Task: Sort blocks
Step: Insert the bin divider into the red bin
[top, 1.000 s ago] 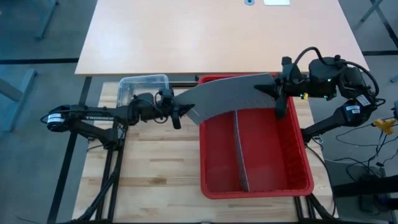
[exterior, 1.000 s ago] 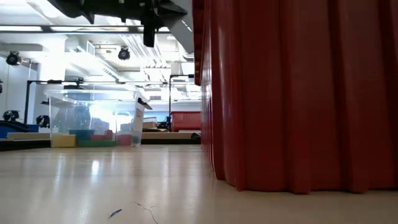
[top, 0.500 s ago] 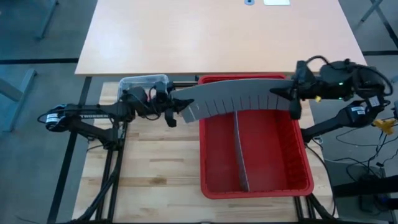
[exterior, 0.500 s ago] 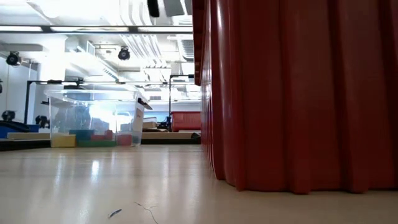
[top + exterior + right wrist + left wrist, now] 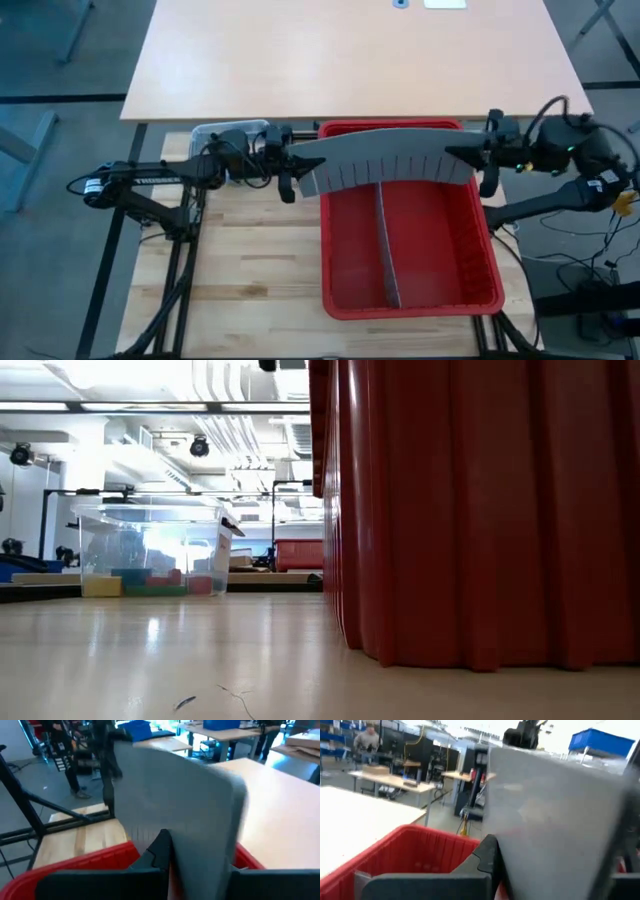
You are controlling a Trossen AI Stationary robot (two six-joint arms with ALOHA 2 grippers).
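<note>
Here, nearest in the low view, the tall red wall of the bin (image 5: 480,510) fills the right half of the frame; beyond it, at middle left, the clear tub (image 5: 150,550) stands on the table with the blocks (image 5: 150,582) (yellow, blue, green and red) lying along its bottom.

In the high view the bin (image 5: 490,270) sits at lower right with one grey divider (image 5: 385,245) standing lengthwise in it. Across its far edge, at the frame's centre, hangs a long grey slotted panel (image 5: 385,165), arched upward between the two arms. The left gripper (image 5: 290,172) is clamped on its left end, just beside the tub (image 5: 225,135); the right gripper (image 5: 480,165) is clamped on its right end, over the bin's upper right corner.

The risk, as I judge it, lies in that bow: a bent panel stores spring, so if either grip slips it could snap free and knock the tub or the standing divider. Pushed down while arched, it may also miss the slots and jam askew.
</note>
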